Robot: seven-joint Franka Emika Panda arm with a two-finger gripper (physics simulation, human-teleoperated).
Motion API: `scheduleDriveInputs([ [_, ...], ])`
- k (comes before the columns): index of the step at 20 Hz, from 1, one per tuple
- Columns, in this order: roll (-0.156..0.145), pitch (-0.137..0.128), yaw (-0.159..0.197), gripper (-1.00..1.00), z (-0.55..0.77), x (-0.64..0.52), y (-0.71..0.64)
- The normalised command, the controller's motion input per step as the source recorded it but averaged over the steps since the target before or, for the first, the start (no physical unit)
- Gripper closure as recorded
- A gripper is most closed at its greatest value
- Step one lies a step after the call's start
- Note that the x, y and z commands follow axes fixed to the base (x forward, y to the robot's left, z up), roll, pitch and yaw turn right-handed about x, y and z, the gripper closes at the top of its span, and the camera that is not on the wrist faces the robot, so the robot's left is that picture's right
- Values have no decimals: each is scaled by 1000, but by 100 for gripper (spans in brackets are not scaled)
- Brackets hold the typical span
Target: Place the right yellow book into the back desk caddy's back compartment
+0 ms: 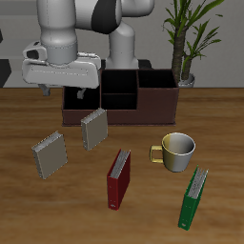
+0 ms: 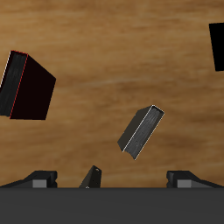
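Hovering above the desk [image 1: 19, 119] in the exterior view, the gripper [image 1: 65, 93] hangs released and empty, just in front of the caddy [image 1: 157, 103]. The right yellow book [image 1: 48, 155] lies at about seven o'clock from the gripper, nearer the front edge. Its twin [image 1: 93, 129] lies much closer, at about five o'clock. The red book [image 1: 118, 178], mug [image 1: 177, 151] and green book [image 1: 194, 198] sit farther off, between four and five o'clock. The back compartment [image 1: 121, 82] is the small rear cell of the caddy's middle section.

In the wrist view, the fingers [image 2: 44, 180] stand wide apart with nothing between them. A grey-covered book [image 2: 140, 131], probably the right yellow book, lies tilted on the wood, apart from the gripper [image 2: 114, 179]. The red book [image 2: 26, 85] lies farther off.

The chief risk, I judge, is descending on the twin, since it lies nearer and looks alike. A thin, flat book could also slip from a shallow pinch. The target cell is narrow, so a skewed book could catch on a divider.
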Motion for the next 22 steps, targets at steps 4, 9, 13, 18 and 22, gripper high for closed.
scheduleDriveInputs([
  [4,-15,-29,-36,-100,-50,78,-155],
  [9,-11,-28,-77,-100,-217,42,-295],
  [13,-14,-3,-46,-100,-319,58,-207],
  [18,-17,-3,-49,-100,-311,82,-139],
  [22,-21,6,-20,-100,-248,37,-94],
])
